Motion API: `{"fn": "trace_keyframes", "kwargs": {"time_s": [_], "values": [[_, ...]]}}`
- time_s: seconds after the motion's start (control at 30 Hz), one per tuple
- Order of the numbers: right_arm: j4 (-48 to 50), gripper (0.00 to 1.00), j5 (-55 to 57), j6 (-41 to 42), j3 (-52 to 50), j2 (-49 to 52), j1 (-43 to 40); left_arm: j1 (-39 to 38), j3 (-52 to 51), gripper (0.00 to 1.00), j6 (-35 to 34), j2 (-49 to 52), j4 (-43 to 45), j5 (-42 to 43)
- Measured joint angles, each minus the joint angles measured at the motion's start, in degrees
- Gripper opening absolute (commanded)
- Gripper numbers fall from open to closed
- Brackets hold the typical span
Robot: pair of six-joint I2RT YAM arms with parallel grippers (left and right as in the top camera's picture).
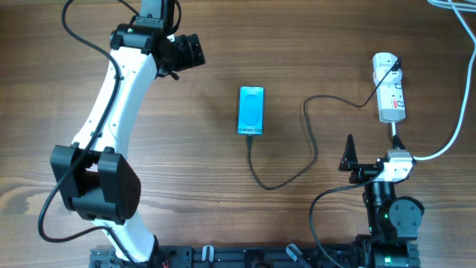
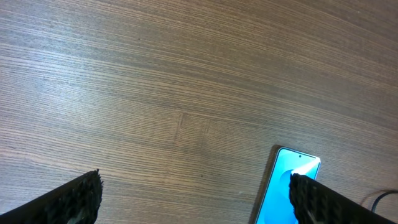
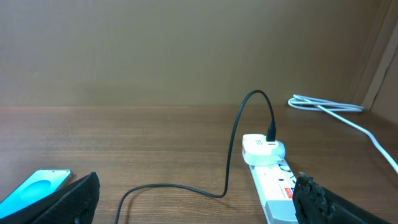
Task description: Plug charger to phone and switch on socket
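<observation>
Charger seemed in phone & socket; switching on prob. left. Left end effector, right end effector spread, empty.

From my end, all I see underfoot is a brown wooden desk that fills the whole overhead view, its grain running left to right in fine darker streaks. In the left wrist view the wood looks greyer, and a short faint line crosses the grain near the middle of the frame. The right wrist view shows the desk's far edge meeting a plain tan-brown wall. At that frame's upper right, paler slanted strips stand by the wall; whether trim or a frame, I cannot tell. Light is soft and even.
</observation>
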Motion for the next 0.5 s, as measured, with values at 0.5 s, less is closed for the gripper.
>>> {"fn": "trace_keyframes", "kwargs": {"time_s": [0.5], "values": [[0.0,1.00,0.0,0.0,0.0,0.0,0.0,0.0,0.0,1.00,0.0,0.0,-0.7,0.0]]}}
